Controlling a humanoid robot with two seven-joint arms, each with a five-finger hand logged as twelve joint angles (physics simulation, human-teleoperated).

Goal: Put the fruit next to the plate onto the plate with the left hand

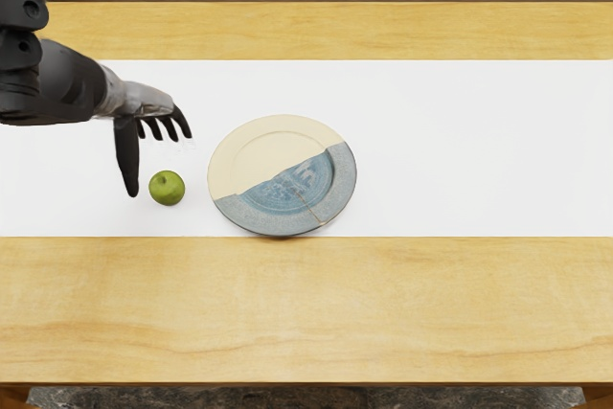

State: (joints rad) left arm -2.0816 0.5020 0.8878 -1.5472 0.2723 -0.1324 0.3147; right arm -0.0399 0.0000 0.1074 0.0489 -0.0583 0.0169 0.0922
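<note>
Robot hand (144, 129) just beside green apple (167, 187)

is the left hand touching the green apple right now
Apart. The head view shows a strip of white table runner between the small round green apple and the nearest dark finger of the left hand, whose fingers are spread.

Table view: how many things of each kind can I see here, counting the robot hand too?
Green apple: 1
Plate, cream and blue-grey: 1
White table runner: 1
Left robot hand, fingers spread, holding nothing: 1
Total: 4
</note>
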